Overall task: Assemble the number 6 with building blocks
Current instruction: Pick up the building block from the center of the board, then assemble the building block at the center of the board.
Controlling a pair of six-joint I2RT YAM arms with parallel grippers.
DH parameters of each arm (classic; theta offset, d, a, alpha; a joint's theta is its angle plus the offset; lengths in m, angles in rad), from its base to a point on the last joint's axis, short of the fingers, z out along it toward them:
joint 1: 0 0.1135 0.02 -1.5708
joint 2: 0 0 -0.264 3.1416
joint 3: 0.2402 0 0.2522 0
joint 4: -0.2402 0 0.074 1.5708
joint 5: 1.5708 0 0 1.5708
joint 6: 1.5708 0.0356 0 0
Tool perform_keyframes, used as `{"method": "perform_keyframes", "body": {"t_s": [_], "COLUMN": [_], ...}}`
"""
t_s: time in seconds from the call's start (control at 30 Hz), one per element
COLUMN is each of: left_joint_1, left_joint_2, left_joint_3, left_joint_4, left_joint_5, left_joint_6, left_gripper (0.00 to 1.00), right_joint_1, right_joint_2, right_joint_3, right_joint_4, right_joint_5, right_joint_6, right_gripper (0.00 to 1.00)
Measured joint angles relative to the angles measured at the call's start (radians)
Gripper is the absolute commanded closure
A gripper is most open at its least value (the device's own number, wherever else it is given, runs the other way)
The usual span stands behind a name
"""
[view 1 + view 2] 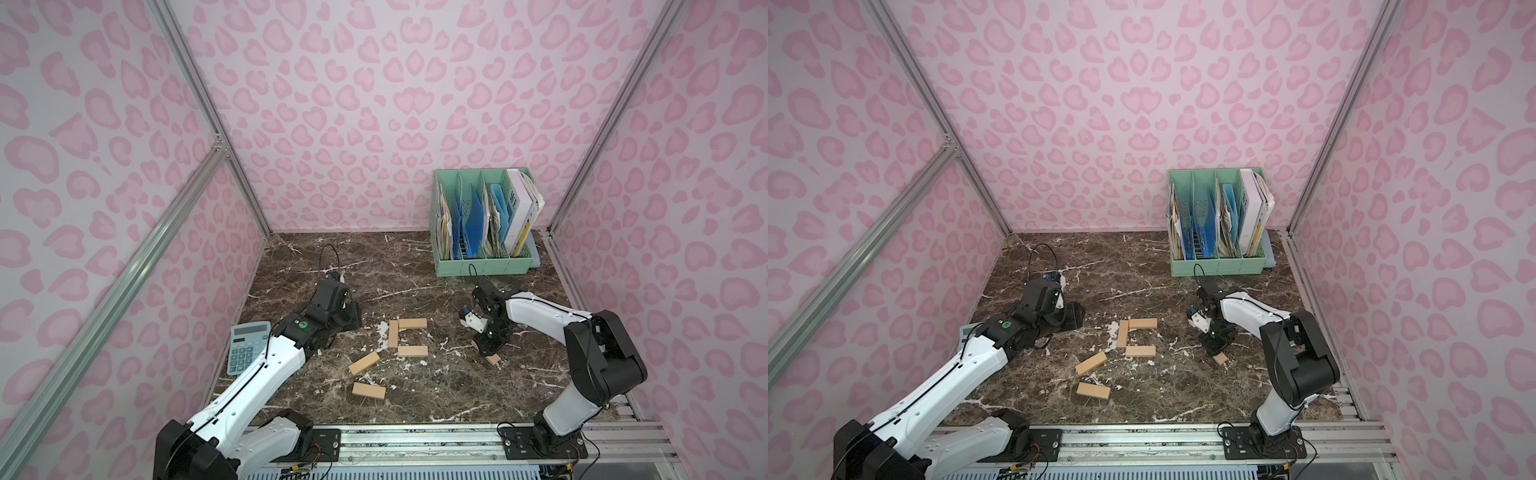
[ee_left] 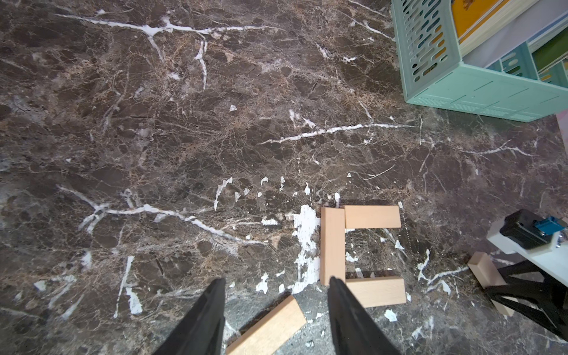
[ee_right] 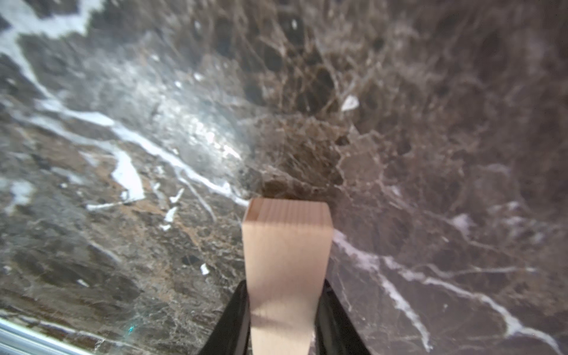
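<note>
Landmark: three-plank C (image 1: 393,333) lay on the table (image 1: 415,407). The angled plank (image 1: 364,363) lay just front-left of it, and the front plank (image 1: 368,391) lay further in front. The sixth plank (image 1: 493,360) sat well right of it, clamped in the right gripper (image 1: 488,353). The calculator (image 1: 248,347) was far left of it, the file rack (image 1: 484,262) behind-right.

3 tan planks (image 1: 393,333) form C; 2 loose; 1 in right hand (image 3: 285,284)
</note>
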Motion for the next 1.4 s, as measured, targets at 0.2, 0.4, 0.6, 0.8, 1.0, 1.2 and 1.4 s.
{"method": "perform_keyframes", "body": {"t_s": [0.2,0.4,0.6,0.8,1.0,1.2,1.4], "left_joint_1": [0.0,0.0,0.0,0.0,0.0,0.0,0.0], "left_joint_2": [0.011,0.01,0.004,-0.005,-0.032,-0.061,-0.079], "left_joint_3": [0.011,0.015,0.011,0.002,-0.01,-0.024,-0.03], "left_joint_4": [0.002,0.003,0.004,0.005,-0.003,-0.011,-0.028], "left_joint_5": [0.0,-0.003,-0.003,0.003,0.022,0.026,0.029], "left_joint_6": [0.0,0.0,0.0,0.0,0.0,-0.003,-0.004], "left_gripper": [0.43,0.43,0.43,0.43,0.43,0.43,0.43], "right_joint_1": [0.127,0.22,0.335,0.454,0.507,0.566,0.589], "right_joint_2": [-0.019,0.027,0.079,0.011,-0.006,0.017,0.063], "right_joint_3": [0.113,0.307,0.338,0.289,0.207,0.101,0.08], "right_joint_4": [-0.039,-0.063,-0.093,-0.071,-0.017,0.043,0.101], "right_joint_5": [0.0,-0.04,-0.073,-0.084,-0.068,-0.082,-0.09], "right_joint_6": [0.044,0.217,0.489,0.753,0.951,1.085,1.144], "right_gripper": [0.76,0.84,0.88,0.9,0.88,0.88,0.89]}}
